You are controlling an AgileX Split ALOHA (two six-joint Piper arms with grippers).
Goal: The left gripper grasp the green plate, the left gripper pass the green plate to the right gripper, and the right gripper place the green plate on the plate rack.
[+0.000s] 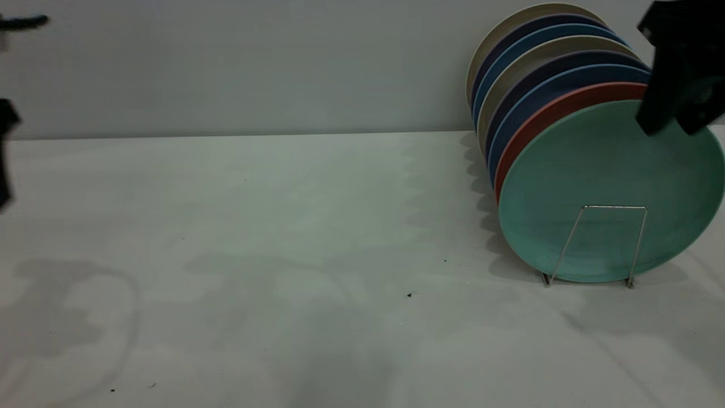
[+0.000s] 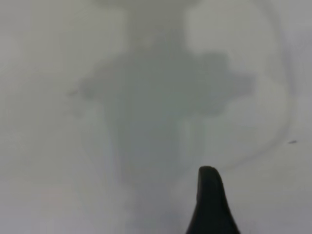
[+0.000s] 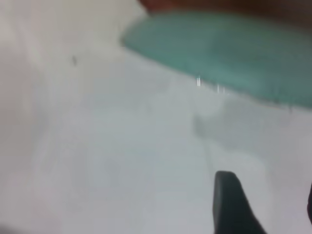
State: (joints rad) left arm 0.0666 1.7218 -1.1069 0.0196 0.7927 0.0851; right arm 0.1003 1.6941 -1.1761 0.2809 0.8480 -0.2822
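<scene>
The right gripper [image 1: 677, 127] hangs at the top edge of the green plate [image 1: 606, 187], its jaws spread with nothing between them; whether a tip touches the rim cannot be told. Below the gripper, the plate stands upright in the rack [image 1: 595, 243] on the table [image 1: 283, 226], frontmost in a row with a red plate [image 1: 558, 110] and blue plates [image 1: 538, 93] behind it. The left gripper [image 1: 5, 153] sits far off at the opposite table edge; its opening cannot be told.
</scene>
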